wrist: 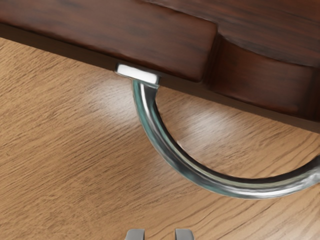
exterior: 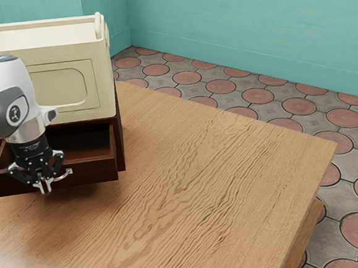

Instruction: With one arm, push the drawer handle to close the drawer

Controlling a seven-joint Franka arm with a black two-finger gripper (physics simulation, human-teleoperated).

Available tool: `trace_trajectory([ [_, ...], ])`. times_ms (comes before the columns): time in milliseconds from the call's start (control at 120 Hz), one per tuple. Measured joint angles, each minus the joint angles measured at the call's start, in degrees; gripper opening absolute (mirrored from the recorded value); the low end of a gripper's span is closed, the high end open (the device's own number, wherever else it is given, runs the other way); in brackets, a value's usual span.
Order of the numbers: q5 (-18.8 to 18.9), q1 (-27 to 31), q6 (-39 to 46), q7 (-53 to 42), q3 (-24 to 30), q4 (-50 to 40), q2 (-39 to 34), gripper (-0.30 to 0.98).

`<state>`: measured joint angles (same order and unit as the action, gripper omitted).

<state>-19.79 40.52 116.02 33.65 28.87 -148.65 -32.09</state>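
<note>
In the left part of the exterior view, the dark brown drawer (exterior: 89, 171) is standing open, pulled out below a cream cabinet (exterior: 99, 110), and one can look inside it. Its curved silver handle (wrist: 175, 159) is on the front side, at the lower left of that frame. The robot arm (exterior: 11, 99) enters from the left edge, and its black gripper (exterior: 43, 186) points downward at the front of the drawer, near the handle. The two fingers (wrist: 184, 234) are standing apart, a moderate gap between them, and they have hold of nothing. They do not touch the handle. The wooden table (exterior: 206, 186) extends through the middle; round reddish tiles (exterior: 257, 95) and a turquoise wall (exterior: 237, 24) are at the upper right.
</note>
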Motion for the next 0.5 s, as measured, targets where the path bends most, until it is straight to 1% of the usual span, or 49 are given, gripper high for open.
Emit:
trace_trajectory([
  [250,0.33,0.01,5.98,0.80,0.61,0.26,4.66,-0.02],
  [500,3.27,0.01,10.27,0.79,0.42,1.77,7.96,-0.02],
])
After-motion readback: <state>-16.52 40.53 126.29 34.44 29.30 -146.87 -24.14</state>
